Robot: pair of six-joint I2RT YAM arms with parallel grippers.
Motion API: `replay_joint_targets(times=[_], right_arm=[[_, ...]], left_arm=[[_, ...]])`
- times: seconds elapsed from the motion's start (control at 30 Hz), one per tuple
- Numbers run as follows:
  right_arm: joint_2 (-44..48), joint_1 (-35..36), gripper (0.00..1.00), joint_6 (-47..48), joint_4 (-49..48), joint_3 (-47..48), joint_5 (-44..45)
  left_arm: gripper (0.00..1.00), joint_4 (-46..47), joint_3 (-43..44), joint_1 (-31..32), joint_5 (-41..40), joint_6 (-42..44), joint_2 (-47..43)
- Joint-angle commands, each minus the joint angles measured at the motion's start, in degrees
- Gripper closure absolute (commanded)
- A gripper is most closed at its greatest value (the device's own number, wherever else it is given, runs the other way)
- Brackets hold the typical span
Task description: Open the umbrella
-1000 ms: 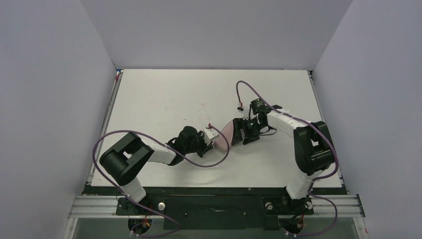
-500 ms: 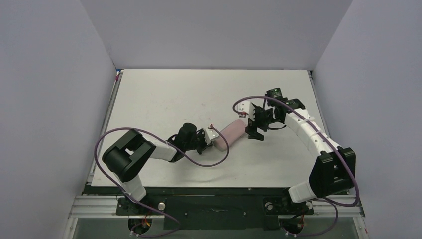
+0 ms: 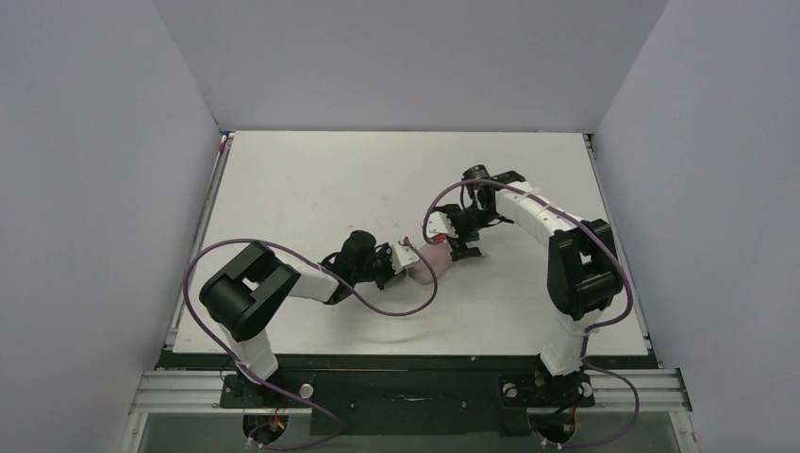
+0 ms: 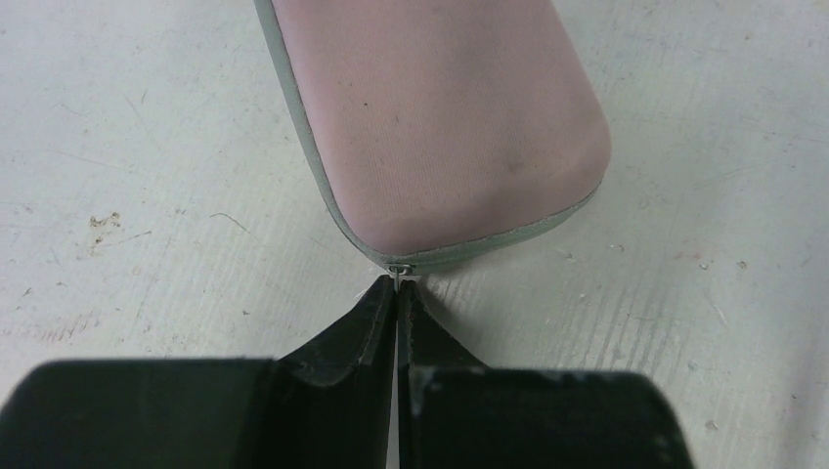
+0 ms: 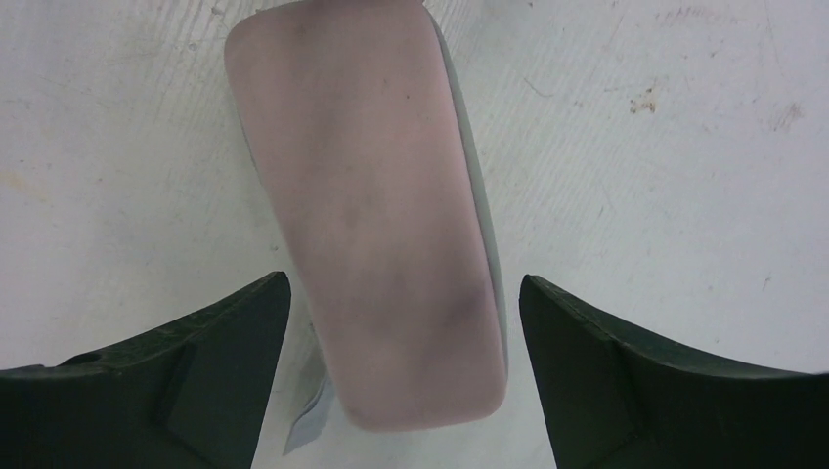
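No umbrella shows in any view. A pale pink-beige oblong capsule case with a grey-green zip seam lies flat on the white table. My left gripper is at its left end. In the left wrist view the case fills the top and my left gripper is shut on the small metal zip pull at the rounded end. My right gripper is open at the case's right end. In the right wrist view its fingers straddle the case without touching it; the right gripper is wide open.
A purple cable on my left arm loops above the table in front of the case. A small white tag sticks out from under the case. Grey walls enclose the table on the left, back and right.
My right arm pulled back and up from the case half a second ago, then came back with its open fingers around the case's right end. My left gripper has stayed at the left end.
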State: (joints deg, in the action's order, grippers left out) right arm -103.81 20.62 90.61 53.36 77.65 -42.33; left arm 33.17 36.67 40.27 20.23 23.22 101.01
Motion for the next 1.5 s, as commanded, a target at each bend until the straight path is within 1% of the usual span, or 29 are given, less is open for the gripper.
replay_joint_targets(times=[0.0,0.07,0.17,0.23,0.4,0.53,0.6,0.7,0.8,0.97,1.1,1.13,1.23,1.37,1.47], right_arm=[[-4.28,0.92,0.19,5.88,5.93,6.16,-0.42],[-6.23,1.23,0.24,5.45,7.64,8.62,0.88],[-7.79,1.84,0.4,3.92,9.53,11.84,4.27],[-9.19,2.06,0.45,2.77,11.87,14.08,5.55],[-11.5,2.31,0.54,0.92,17.22,17.24,7.57],[-12.41,3.55,0.57,-3.52,18.84,18.23,9.22],[-13.44,4.23,0.59,-4.56,21.13,19.17,10.38],[-14.15,4.5,0.61,-8.93,21.76,19.46,10.96],[-15.04,4.56,0.67,-13.64,21.29,19.7,11.0],[-14.62,4.81,0.71,-23.3,16.01,16.96,11.7],[-13.9,5.03,0.75,-28.43,12.45,14.66,13.18],[-13.89,5.08,0.78,-29.24,11.97,14.38,13.75],[-13.72,5.3,0.82,-33.01,10.53,13.38,14.23],[-12.88,5.27,0.85,-35.85,9.89,12.06,13.86],[-12.2,5.02,0.85,-38.86,10.1,11.17,14.0]], left_arm=[[1.0,0.4,1.31,-0.25,0.8,1.31,0.16],[1.0,0.3,0.89,-0.25,0.97,1.3,-0.42],[1.0,0.48,-0.04,0.41,0.74,0.92,-1.31],[1.0,1.05,-0.92,1.04,0.21,0.68,-1.94],[1.0,2.4,-2.18,2.21,-0.42,-0.05,-2.87],[1.0,2.89,-3.2,3.34,-0.64,-0.02,-3.67],[1.0,2.91,-3.17,3.79,-1.05,-0.61,-3.73],[1.0,3.51,-3.4,4.53,-1.75,-1.35,-3.83],[1.0,4.46,-4.22,6.06,-2.55,-1.93,-4.36],[1.0,5.08,-5.92,8.06,-3.48,-3.32,-6.08],[1.0,5.08,-8.34,9.13,-4.08,-4.33,-8.21],[1.0,4.85,-8.89,9.34,-4.33,-4.5,-8.69],[1.0,3.96,-9.72,10.99,-4.82,-5.8,-10.59],[1.0,3.05,-9.13,12.13,-7.04,-8.14,-9.81],[1.0,3.11,-8.52,11.9,-10.11,-9.47,-8.22]])
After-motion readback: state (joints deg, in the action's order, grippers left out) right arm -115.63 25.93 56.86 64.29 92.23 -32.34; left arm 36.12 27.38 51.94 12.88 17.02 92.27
